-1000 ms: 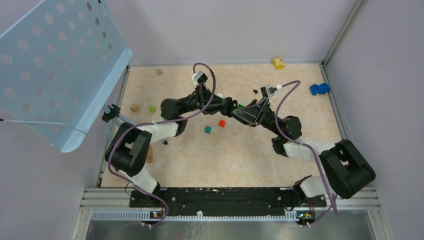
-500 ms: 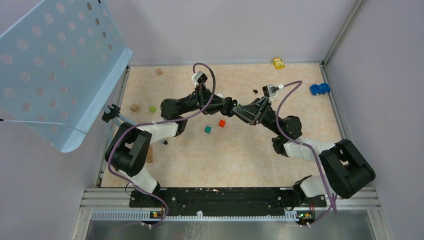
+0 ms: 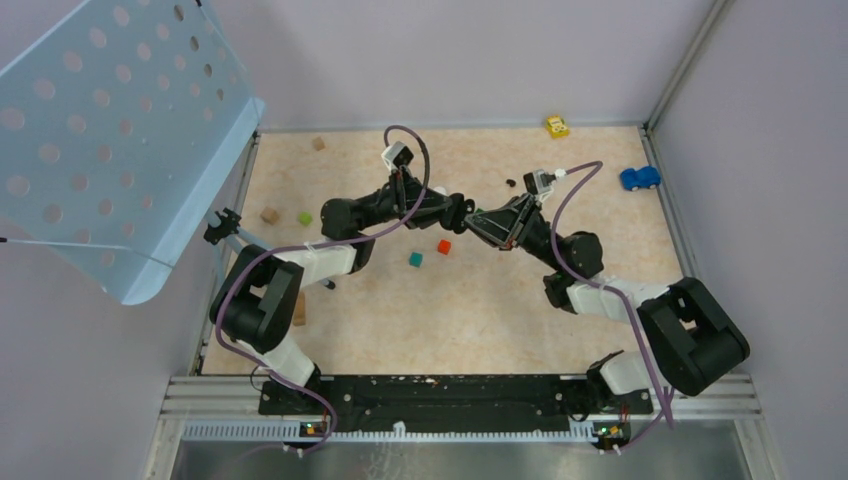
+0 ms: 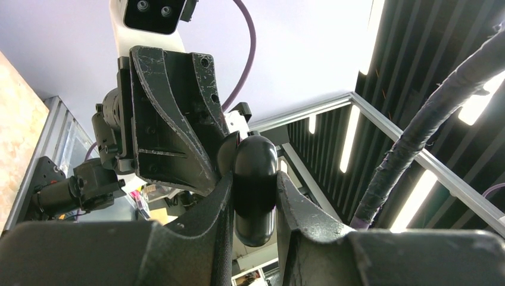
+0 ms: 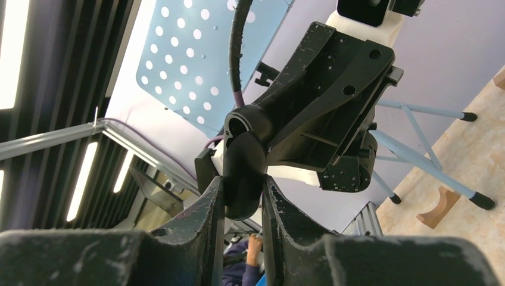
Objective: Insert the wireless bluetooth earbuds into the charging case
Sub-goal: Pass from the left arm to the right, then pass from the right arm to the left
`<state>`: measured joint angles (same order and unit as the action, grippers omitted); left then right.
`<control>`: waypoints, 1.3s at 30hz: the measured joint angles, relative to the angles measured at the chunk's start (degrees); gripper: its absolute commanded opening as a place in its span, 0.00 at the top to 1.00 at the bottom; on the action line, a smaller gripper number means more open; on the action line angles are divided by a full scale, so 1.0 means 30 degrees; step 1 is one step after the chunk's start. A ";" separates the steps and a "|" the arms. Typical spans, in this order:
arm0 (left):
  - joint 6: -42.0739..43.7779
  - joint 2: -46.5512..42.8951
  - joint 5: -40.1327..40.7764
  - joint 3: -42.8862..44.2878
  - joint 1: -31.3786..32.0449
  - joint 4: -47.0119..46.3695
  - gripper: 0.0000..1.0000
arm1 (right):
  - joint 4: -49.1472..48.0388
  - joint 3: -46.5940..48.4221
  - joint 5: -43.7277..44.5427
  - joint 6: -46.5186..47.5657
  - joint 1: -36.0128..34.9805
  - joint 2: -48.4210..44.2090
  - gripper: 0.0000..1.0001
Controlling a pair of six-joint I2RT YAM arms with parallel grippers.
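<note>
Both claws meet in mid-air above the table (image 3: pixel 480 310). The left gripper (image 4: pixel 254 182) pinches a black, pill-shaped charging case (image 4: pixel 255 161). The right gripper (image 5: pixel 243 185) clamps what appears to be the same case from the opposite side. A tiny dark speck, probably an earbud (image 3: pixel 510 183), lies on the table beyond the right claw. The step in hand seems to be readying the case. Next, one claw must release it and fetch a bud.

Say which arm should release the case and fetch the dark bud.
Right, probably. The left gripper and right gripper both clamp the black case; the dark bud lies beside the right wrist, farther from the left.
</note>
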<state>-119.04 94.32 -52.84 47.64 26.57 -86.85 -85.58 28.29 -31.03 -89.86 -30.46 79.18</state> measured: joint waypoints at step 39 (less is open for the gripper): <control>2.9900 -0.6127 0.2958 0.6229 0.1639 3.3827 0.01 | 2.1893 0.1596 -0.0656 0.4983 0.0962 -0.6856 1.00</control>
<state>-29.34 75.94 -43.97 66.32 31.48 14.63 -19.90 33.08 -32.99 -74.91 -27.57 58.61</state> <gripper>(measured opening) 0.987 0.224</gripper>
